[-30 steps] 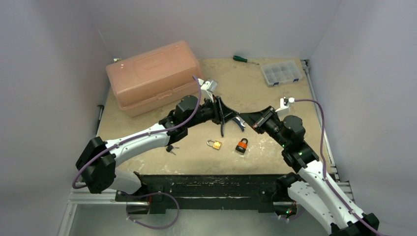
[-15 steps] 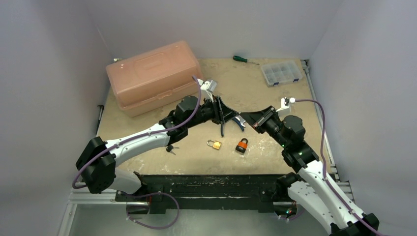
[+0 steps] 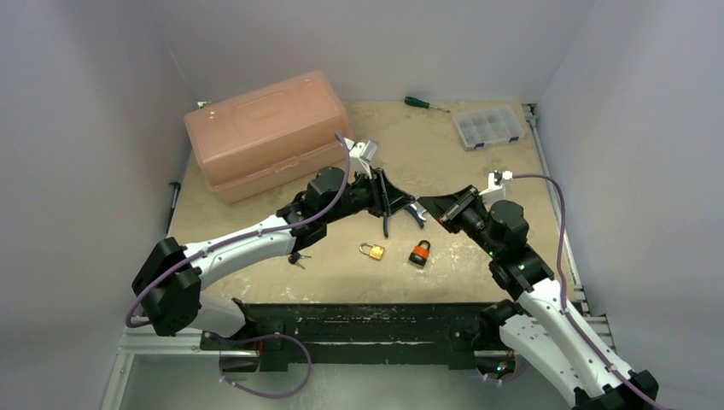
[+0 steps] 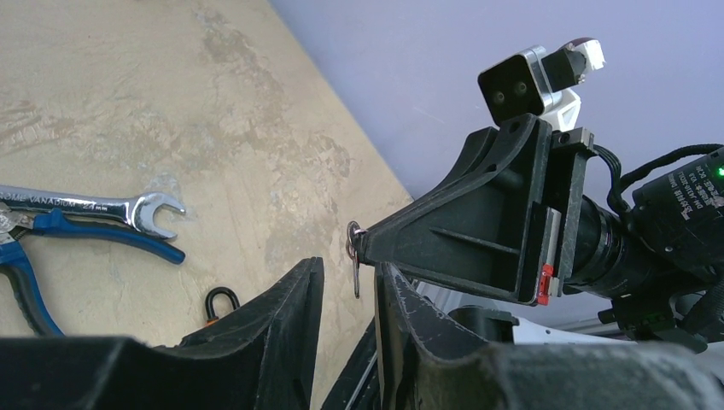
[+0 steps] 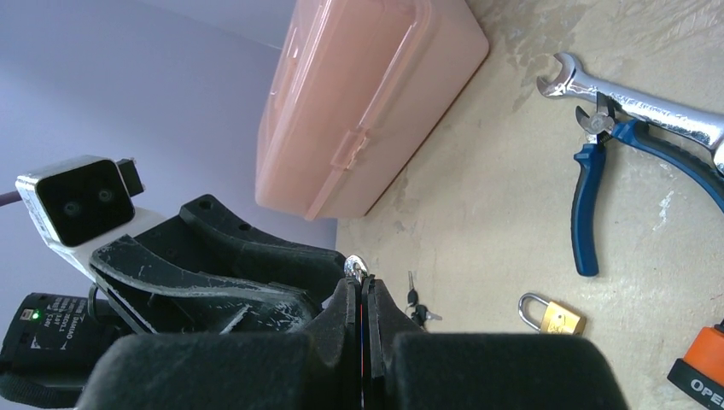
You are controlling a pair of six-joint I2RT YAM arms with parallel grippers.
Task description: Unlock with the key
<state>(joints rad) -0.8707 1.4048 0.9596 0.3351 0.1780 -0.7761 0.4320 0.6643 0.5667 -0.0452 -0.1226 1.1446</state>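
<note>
Right of the pink box (image 3: 265,132) the worktop (image 3: 427,149) is bare up to the parts case (image 3: 487,126) and screwdriver (image 3: 424,104), so a gripper could pass there. Off the box's near right corner the left gripper (image 4: 348,278) and the right gripper (image 5: 359,290), pinching a small key (image 5: 356,266), meet tip to tip above a wrench (image 4: 85,202) and pliers (image 4: 111,237). Nearer than the box lie the left arm (image 3: 248,243), a brass padlock (image 3: 372,251), an orange padlock (image 3: 419,253) and loose keys (image 3: 296,257).

R gripper (image 4: 362,241) tip w/ key (image 4: 352,233), at gap btw L fingers (image 4: 294,301)
</note>
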